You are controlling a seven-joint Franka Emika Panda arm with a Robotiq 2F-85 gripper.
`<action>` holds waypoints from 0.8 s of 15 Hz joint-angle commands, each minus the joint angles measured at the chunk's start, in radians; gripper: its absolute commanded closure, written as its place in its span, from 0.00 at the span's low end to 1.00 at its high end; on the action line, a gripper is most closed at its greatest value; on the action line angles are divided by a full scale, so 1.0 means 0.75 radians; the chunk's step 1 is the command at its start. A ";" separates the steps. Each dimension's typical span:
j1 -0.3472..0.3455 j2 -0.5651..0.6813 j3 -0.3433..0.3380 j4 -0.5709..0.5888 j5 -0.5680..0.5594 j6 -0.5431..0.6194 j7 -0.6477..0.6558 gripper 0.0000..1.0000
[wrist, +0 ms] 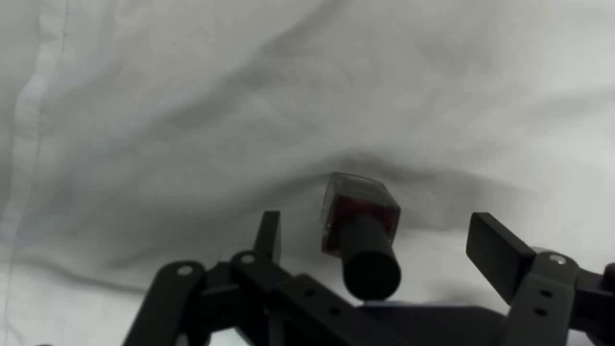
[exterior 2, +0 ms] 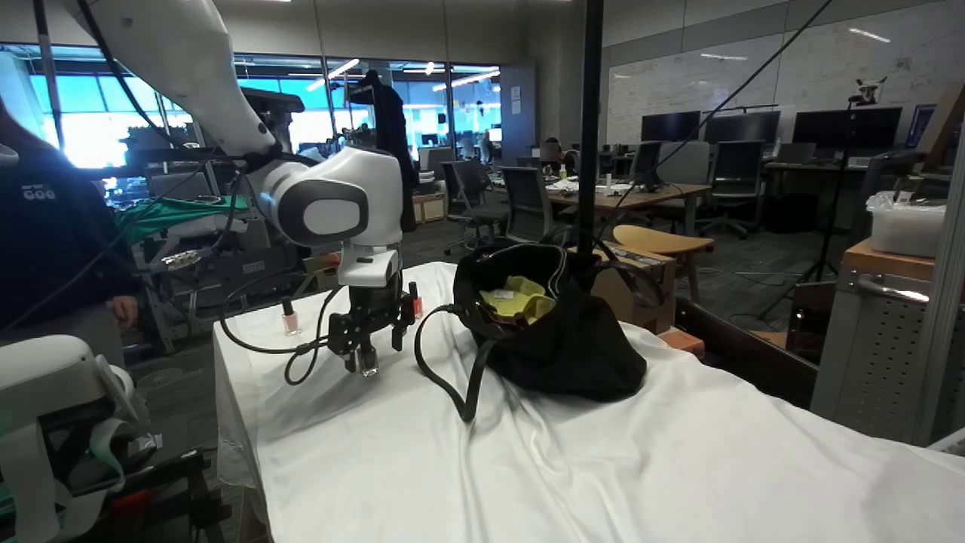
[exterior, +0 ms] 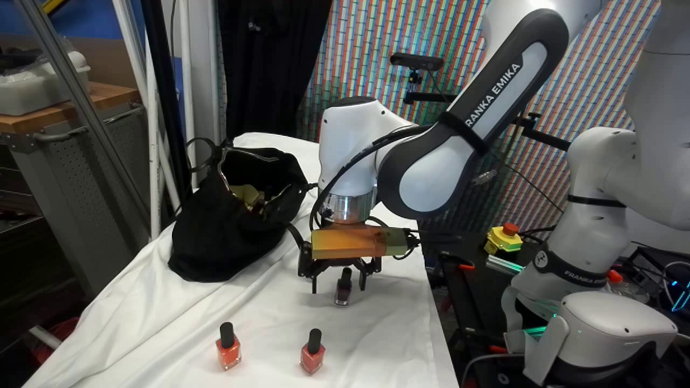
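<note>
My claw [exterior: 338, 291] is released: its two fingers stand wide apart and they grasp nothing. It hangs low above the counter [exterior 2: 641, 467], which is draped in white. The black-capped, dark red nail polish bottle [wrist: 363, 228] stands upright on it, between the two fingers. In the wrist view I see a gap at each side of the bottle, so neither finger touches it; it is closer to the finger on the left of that view. Two more bottles, an orange-red bottle [exterior: 229, 350] and a coral-red bottle [exterior: 312, 357], stand upright on the counter, apart from each other and from the claw. In both exterior views I see the black bag [exterior: 232, 240] near the claw, its mouth open and a yellow item [exterior 2: 520, 300] inside. A person [exterior 2: 53, 234] in a dark top shows in an exterior view.
</note>
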 commanded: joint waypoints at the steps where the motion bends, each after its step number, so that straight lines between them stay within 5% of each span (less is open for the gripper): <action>1: 0.049 -0.066 -0.019 -0.013 -0.072 -0.042 0.101 0.00; 12: 0.043 -0.073 0.000 -0.046 -0.058 -0.052 0.139 0.00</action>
